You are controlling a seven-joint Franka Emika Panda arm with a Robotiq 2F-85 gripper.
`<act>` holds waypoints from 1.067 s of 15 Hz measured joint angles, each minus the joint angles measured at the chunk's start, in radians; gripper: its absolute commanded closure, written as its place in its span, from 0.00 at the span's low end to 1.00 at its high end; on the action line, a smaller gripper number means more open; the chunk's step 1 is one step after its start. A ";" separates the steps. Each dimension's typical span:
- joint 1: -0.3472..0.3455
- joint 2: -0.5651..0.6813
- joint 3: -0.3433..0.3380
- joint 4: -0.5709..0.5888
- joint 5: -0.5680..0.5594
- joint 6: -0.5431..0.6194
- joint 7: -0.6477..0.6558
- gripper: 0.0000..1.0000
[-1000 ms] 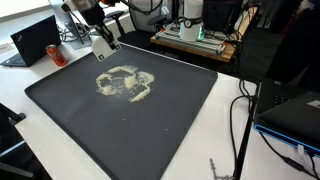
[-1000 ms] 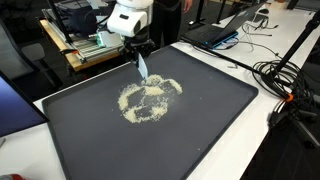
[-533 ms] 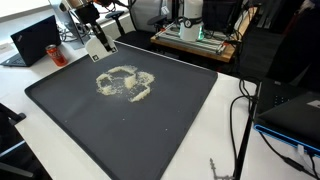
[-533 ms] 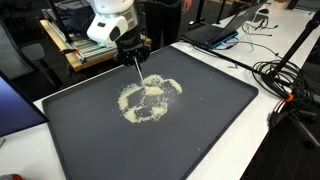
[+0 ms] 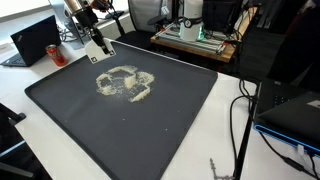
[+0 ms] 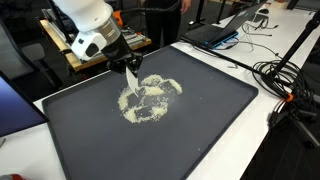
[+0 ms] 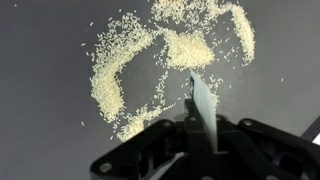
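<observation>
Exterior view: tool (image 6: 130, 66), clenched on scraper (image 6: 133, 79), has shifted sideways by rice (image 6: 152, 100).

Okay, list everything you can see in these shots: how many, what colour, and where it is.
tray: one, black, covering most of the white table
grains: many, pale, scattered in a rough ring on the tray
flat blade: one, pale, clamped in the gripper, its tip at the edge of the grains
laptops: two, black, open on the table beside the tray
cables: several, black, on the table past the tray's edge
gripper: one, black, shut on the flat blade, above the tray
arm: one, white, over the tray's far side
</observation>
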 measured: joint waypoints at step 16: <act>-0.044 0.019 -0.020 -0.008 0.140 0.137 0.027 0.99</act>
